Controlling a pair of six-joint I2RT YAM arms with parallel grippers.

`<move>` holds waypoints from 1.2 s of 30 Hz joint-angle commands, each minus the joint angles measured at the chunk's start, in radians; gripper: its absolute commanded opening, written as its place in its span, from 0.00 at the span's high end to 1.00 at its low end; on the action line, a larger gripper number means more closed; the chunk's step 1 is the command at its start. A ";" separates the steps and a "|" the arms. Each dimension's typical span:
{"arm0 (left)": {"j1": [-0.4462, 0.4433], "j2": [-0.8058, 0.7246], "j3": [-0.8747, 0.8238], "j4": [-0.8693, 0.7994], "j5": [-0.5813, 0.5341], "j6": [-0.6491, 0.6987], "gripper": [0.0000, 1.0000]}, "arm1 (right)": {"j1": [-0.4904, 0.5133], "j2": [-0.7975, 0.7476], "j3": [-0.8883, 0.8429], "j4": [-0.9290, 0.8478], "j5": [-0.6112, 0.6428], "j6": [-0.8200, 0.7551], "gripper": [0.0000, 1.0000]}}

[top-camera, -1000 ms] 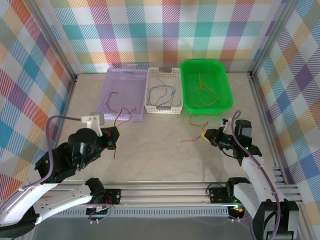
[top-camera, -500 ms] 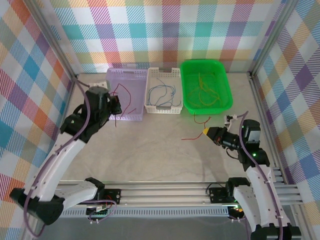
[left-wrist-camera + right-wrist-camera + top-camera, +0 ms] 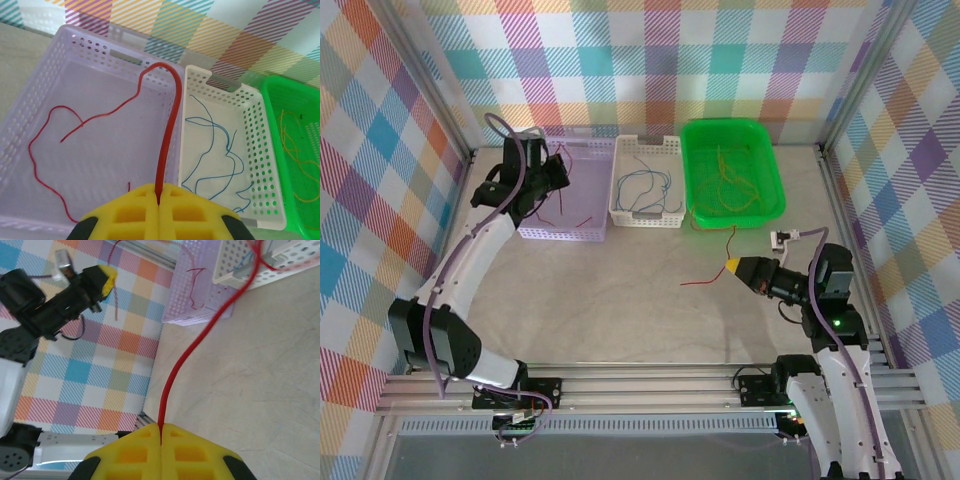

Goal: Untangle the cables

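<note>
I'm looking at three containers in a row along the far side of the pale stone-look tabletop [image 3: 620, 300], side by side. A lavender perforated plastic basket [image 3: 582, 232] is on the left, a white perforated plastic basket [image 3: 646, 218] in the middle, and a green plastic tray [image 3: 775, 190] on the right. Thin blue-grey wires [image 3: 215, 150] lie in the middle basket, and thin yellow and orange wires [image 3: 725, 180] lie in the tray. The left gripper [image 3: 555, 170] sits over the far-left part of the left basket, with a thin red wire [image 3: 160, 180] running from it into that basket. The right gripper [image 3: 732, 266] is just near of the tray, and a second thin red wire [image 3: 162, 407] trails from it leftward across the table.
</note>
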 commanded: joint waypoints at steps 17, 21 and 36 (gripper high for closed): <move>0.012 0.287 -0.077 0.189 0.003 -0.055 1.00 | 0.013 -0.039 0.079 0.026 -0.074 0.023 1.00; 0.013 0.367 -0.069 0.197 0.000 -0.078 1.00 | 0.017 -0.052 0.085 0.021 -0.075 0.027 1.00; 0.015 0.595 0.119 0.092 -0.031 -0.115 1.00 | 0.034 -0.072 0.073 0.006 -0.074 0.020 1.00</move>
